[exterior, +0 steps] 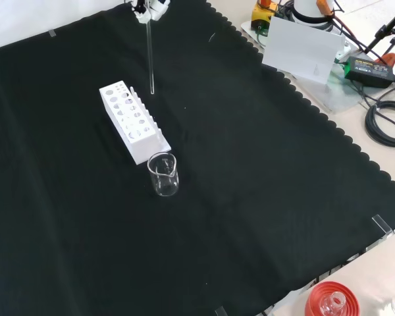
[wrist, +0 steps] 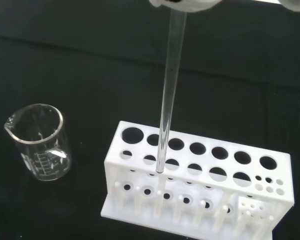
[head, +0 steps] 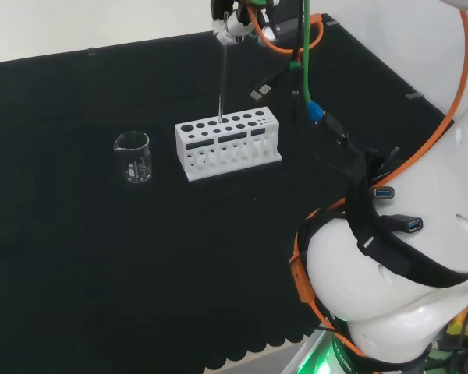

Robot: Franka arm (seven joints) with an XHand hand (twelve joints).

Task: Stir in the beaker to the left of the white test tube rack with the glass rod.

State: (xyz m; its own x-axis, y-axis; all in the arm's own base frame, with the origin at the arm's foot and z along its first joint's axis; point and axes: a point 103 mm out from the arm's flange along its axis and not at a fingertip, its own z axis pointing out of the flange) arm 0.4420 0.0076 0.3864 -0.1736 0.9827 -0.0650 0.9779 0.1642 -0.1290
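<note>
fingers pinched on top end of glass rod, rod hanging straight down, roughly vertical. hand high above the surface, at top edge of head and front views.

rod tip below fingers, in the air off the white test tube rack's peg side; wrist view only lines tip up with a hole in the second row near the rack's beaker-side end, not inside the hole. front view shows the rod's lower end just beside the rack's far end.

beaker clear glass, upright, looks empty, on black cloth surface. sits apart from fingers and rod, beyond the rack's end: left of rack in head view, nearer the camera than the rack in front view. small gap between beaker and rack, not touching.
</note>
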